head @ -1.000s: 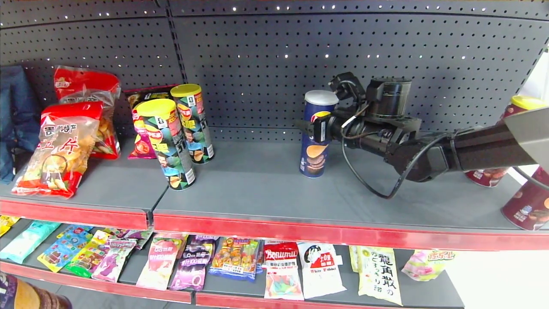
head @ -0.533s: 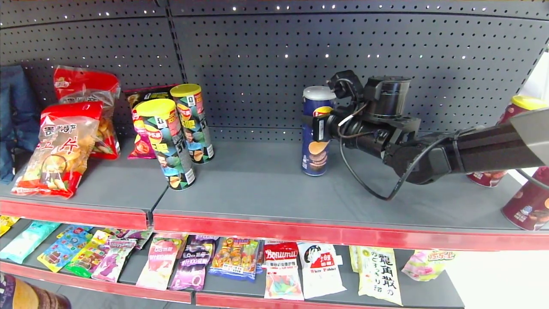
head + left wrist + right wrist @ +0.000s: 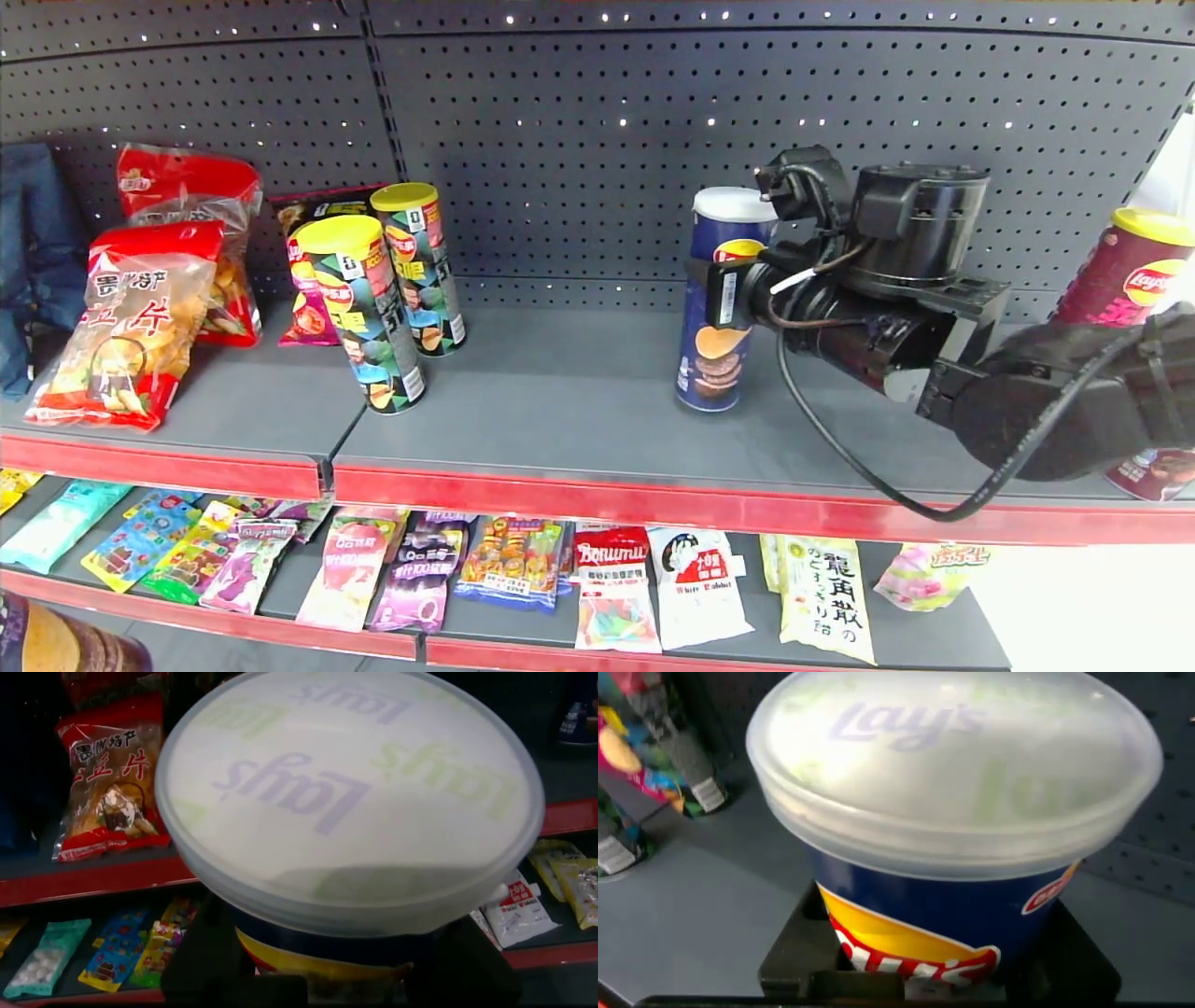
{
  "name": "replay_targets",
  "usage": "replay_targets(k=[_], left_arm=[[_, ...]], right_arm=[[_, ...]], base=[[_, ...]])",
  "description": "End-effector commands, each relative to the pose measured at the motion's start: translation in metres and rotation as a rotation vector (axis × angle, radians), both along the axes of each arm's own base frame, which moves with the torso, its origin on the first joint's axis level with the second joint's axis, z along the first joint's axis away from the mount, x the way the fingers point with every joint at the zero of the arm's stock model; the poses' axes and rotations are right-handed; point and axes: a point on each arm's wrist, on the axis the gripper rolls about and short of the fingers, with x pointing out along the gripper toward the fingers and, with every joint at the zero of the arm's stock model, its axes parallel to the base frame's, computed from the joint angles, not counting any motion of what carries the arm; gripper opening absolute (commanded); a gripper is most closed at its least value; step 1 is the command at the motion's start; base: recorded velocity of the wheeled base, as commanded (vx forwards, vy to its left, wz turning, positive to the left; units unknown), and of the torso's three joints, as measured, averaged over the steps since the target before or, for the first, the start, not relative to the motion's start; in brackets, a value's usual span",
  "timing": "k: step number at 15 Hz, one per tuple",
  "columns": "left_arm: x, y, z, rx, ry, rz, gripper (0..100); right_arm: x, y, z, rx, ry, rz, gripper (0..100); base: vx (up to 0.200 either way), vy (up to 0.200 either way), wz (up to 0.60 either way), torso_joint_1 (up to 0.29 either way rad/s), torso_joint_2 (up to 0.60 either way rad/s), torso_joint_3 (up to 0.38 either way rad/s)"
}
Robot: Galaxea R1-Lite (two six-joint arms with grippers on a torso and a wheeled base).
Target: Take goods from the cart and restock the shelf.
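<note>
My right gripper is shut on a blue chip can with a white lid, held upright over the middle of the grey upper shelf. Its base is at or just above the shelf surface. The right wrist view has the same can from above, lid towards the camera, with the black fingers of the right gripper around its body. My left gripper is shut on another dark blue chip can with a translucent lid, held low in front of the shelves.
Two yellow-lidded cans and red snack bags stand on the shelf's left. Maroon cans crowd its right end. Bare shelf lies between the yellow-lidded cans and the blue can. Snack packets line the lower shelf. A pegboard wall backs it all.
My right arm first pushed the blue can slightly back, then drew it to the right and nearer the shelf's front, still gripped.
</note>
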Motion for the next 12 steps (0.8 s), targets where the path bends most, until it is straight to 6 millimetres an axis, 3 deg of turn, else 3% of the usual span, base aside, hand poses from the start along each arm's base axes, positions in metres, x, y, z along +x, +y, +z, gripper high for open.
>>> replay_targets(k=[1, 6, 12], left_arm=[[0.0, 0.0, 0.0, 0.0, 0.0, 0.002, 0], [-0.001, 0.0, 0.001, 0.001, -0.005, 0.004, 0], [0.0, 0.0, 0.002, 0.001, -0.003, 0.002, 0]], right_arm=[[-0.018, 0.001, -0.001, 0.01, -0.015, -0.028, 0], [-0.037, 0.017, -0.007, 0.006, -0.021, -0.159, 0], [-0.048, 0.008, -0.031, -0.029, -0.001, -0.199, 0]], base=[[0.0, 0.0, 0.0, 0.0, 0.0, 0.0], [0.0, 0.0, 0.0, 0.0, 0.0, 0.0], [0.0, 0.0, 0.0, 0.0, 0.0, 0.0]])
